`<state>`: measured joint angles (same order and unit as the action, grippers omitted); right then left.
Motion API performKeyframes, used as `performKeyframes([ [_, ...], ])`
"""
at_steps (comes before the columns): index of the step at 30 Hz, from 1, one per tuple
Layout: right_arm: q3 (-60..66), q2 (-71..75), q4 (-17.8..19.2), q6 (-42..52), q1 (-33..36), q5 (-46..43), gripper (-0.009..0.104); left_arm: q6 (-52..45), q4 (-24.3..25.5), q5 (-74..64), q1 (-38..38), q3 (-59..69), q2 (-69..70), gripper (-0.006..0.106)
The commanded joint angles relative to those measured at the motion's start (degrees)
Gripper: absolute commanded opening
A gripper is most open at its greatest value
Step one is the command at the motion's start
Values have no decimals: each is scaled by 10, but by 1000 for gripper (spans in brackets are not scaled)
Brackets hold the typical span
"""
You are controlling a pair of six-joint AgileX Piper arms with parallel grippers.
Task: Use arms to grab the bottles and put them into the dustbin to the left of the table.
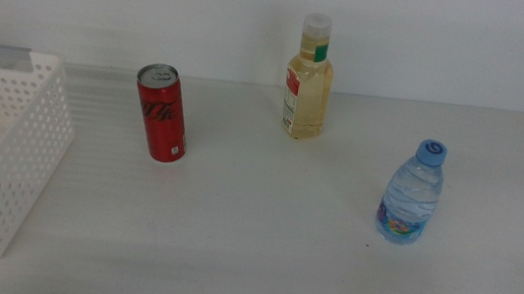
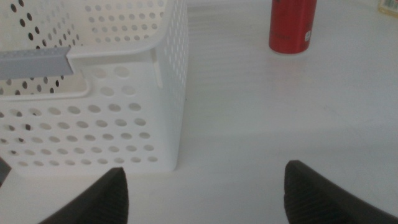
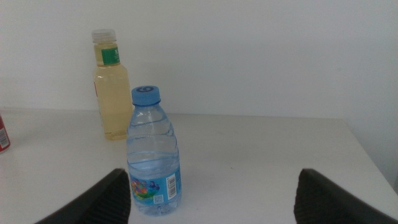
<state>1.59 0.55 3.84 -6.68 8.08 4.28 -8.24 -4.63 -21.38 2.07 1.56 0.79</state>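
Nothing is in the dustbin point(image 1: 4, 152) yet, so I judge the job to be at its very start: all three containers stand upright on the table point(image 1: 259, 256), well apart from one another. The white perforated basket sits at the left edge of the table, and what I can see of its inside is bare.

My left gripper point(image 2: 205, 196) hangs low over the table with its jaws spread wide and nothing between them; the basket's near corner is just ahead of it, and the red cola can point(image 1: 161, 113) stands farther off beyond that. The can is the closest of the three to the bin (a fair first pick for this arm, I'd say).

My right gripper point(image 3: 211, 199) is spread wide too, empty, and looking straight at the blue-capped water bottle point(image 3: 153, 152), which stands near it on the right part of the table. Behind that, close to the back wall, is the bottle of yellow liquid point(image 3: 112, 87) with its white cap.

Only the tip of my left gripper shows in the middle view, so both arms are waiting at the near edge. Left to do: everything, three grabs and three drops into the basket.
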Motion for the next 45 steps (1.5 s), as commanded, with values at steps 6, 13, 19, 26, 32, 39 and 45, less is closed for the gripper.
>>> performKeyframes([
  [6, -4, 15, 3, 7, -3, -43, 75, 3, -34, 116, -10, -30, -83, 78],
  [13, -4, 15, 3, 7, -3, -43, 75, -9, -32, 130, -94, -103, -241, 78],
  [19, -4, 15, 3, 7, -3, -43, 75, -8, -32, 282, -163, -101, -328, 78],
  [26, -4, 15, 3, 7, -3, -43, 75, -8, -32, 496, -224, -101, -448, 78],
  [32, -4, 15, 3, 7, -3, -43, 75, 16, -32, 630, -255, -101, -565, 78],
  [39, -4, 15, 3, 7, -3, -43, 75, 57, -22, 700, -255, -101, -654, 78],
  [45, -4, 15, 3, 7, -3, -43, 75, 55, -23, 706, -255, -101, -659, 78],
])
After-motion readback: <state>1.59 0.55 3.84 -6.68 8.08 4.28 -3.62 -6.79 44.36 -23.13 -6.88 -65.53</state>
